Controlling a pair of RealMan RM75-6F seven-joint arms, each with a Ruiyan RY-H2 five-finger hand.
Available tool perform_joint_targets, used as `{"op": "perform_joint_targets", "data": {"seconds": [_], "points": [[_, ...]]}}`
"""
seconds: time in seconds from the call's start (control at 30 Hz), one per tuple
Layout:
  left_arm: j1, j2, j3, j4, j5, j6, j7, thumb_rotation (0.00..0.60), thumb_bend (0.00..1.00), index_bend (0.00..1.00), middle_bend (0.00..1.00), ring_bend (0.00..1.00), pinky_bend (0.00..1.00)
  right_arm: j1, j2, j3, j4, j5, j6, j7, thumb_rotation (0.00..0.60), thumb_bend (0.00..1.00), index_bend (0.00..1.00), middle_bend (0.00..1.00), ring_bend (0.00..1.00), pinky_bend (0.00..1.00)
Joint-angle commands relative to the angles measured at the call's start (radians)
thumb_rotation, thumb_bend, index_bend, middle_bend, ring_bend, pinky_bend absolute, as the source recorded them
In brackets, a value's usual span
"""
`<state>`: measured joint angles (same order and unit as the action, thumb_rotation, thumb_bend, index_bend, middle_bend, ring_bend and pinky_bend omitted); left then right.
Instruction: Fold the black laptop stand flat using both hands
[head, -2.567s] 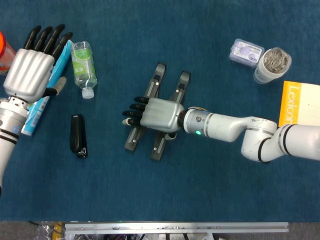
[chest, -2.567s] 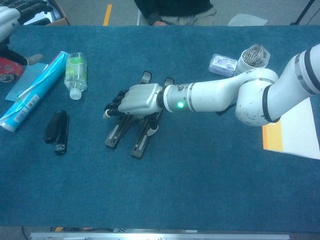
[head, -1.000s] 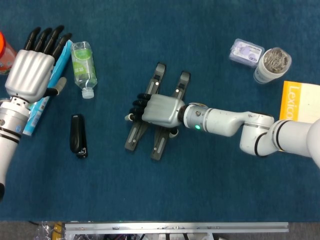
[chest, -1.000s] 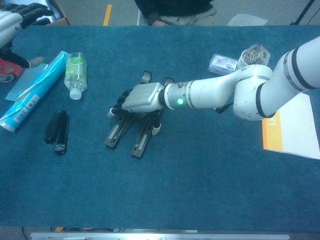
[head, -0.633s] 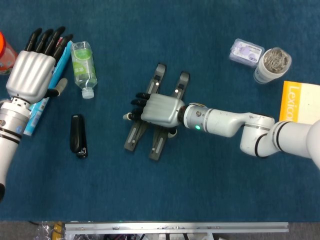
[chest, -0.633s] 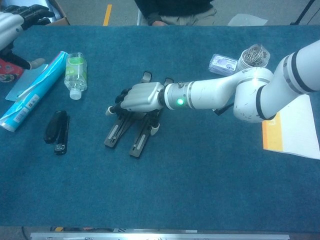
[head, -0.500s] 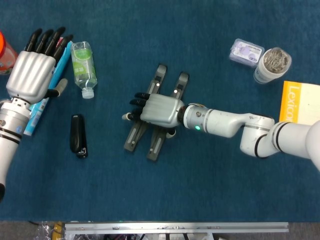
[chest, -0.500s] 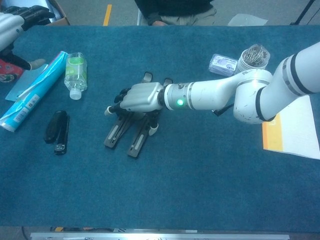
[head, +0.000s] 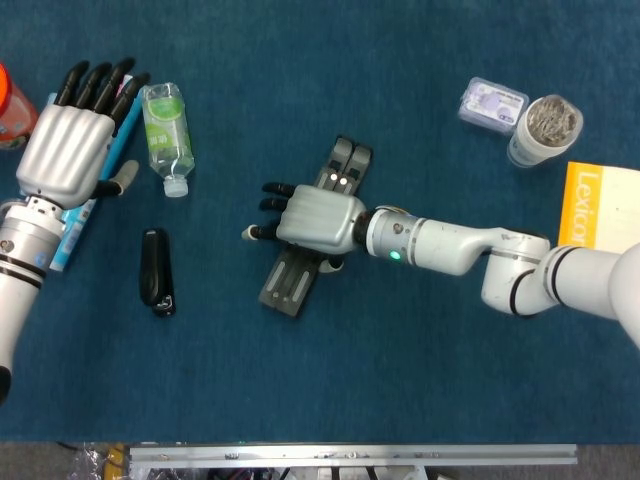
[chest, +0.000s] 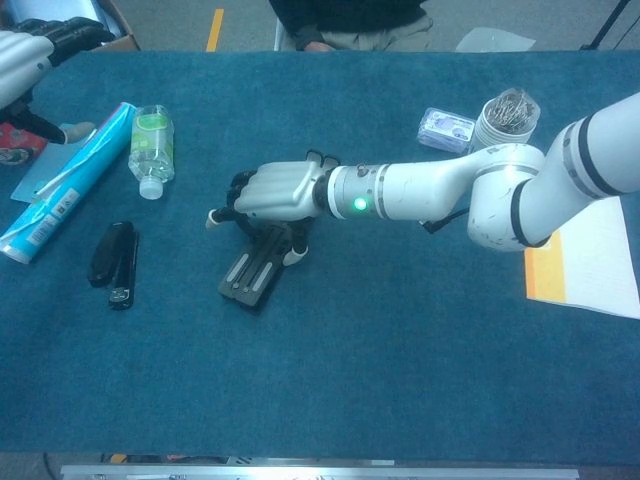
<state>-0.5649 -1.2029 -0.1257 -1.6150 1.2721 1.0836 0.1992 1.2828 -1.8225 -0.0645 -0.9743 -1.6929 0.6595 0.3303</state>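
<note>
We see our right hand (head: 315, 218) resting palm-down on the laptop stand (head: 292, 283), fingers reaching past it and whether they're gripping not clear, its 2 legs side by side beneath, while our left hand (head: 62, 150) hovers open far off, so we can't tell whether the legs are restrained or may spring apart.

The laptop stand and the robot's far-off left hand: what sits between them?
In the head view, a water bottle and black stapler lie between the left hand and laptop stand.
</note>
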Motion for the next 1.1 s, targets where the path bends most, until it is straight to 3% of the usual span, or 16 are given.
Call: {"op": "perform_joint_targets", "data": {"seconds": [0.03, 0.1, 0.2, 0.33, 0.5, 0.7, 0.93, 1.1], "points": [[0.0, -0.001, 0.0, 0.0, 0.002, 0.0, 0.001, 0.6, 0.32, 0.0, 0.0, 0.0, 0.0, 0.001, 0.004, -0.005, -0.005, -0.003, -0.004, -0.001, 0.6, 0.21, 0.16, 0.52, 0.15, 0.04], [0.0, 0.0, -0.001, -0.001, 0.003, 0.002, 0.0, 0.6, 0.32, 0.0, 0.0, 0.0, 0.0, 0.0, 0.013, -0.005, -0.018, 0.001, -0.009, -0.001, 0.6, 0.21, 0.11, 0.42, 0.12, 0.04], [-0.001, 0.003, -0.003, -0.001, 0.006, 0.003, 0.002, 0.6, 0.32, 0.0, 0.0, 0.0, 0.0, -0.009, 0.032, 0.0, -0.045, 0.011, -0.004, -0.022, 0.6, 0.21, 0.0, 0.17, 0.01, 0.04], [-0.001, 0.006, -0.005, -0.003, 0.008, 0.006, 0.003, 0.6, 0.32, 0.0, 0.0, 0.0, 0.0, -0.043, 0.07, 0.023, -0.096, 0.045, 0.024, -0.087, 0.6, 0.21, 0.0, 0.02, 0.0, 0.04], [0.012, 0.004, -0.003, 0.005, 0.018, 0.037, 0.016, 0.6, 0.32, 0.0, 0.0, 0.0, 0.0, -0.125, 0.148, 0.061, -0.201, 0.129, 0.086, -0.211, 0.6, 0.21, 0.0, 0.0, 0.0, 0.03], [0.046, 0.004, 0.004, 0.017, 0.018, 0.088, 0.038, 0.6, 0.32, 0.0, 0.0, 0.0, 0.0, -0.287, 0.289, 0.09, -0.386, 0.283, 0.226, -0.452, 0.6, 0.21, 0.0, 0.02, 0.0, 0.02], [0.079, 0.034, 0.027, -0.02, -0.037, 0.082, 0.094, 0.6, 0.32, 0.0, 0.0, 0.0, 0.0, -0.488, 0.423, 0.07, -0.562, 0.384, 0.454, -0.636, 0.6, 0.21, 0.0, 0.21, 0.01, 0.05], [0.122, 0.042, 0.034, -0.045, -0.042, 0.141, 0.108, 0.6, 0.32, 0.0, 0.0, 0.0, 0.0, -0.612, 0.504, 0.045, -0.635, 0.389, 0.592, -0.673, 0.6, 0.22, 0.05, 0.24, 0.04, 0.06]]}}
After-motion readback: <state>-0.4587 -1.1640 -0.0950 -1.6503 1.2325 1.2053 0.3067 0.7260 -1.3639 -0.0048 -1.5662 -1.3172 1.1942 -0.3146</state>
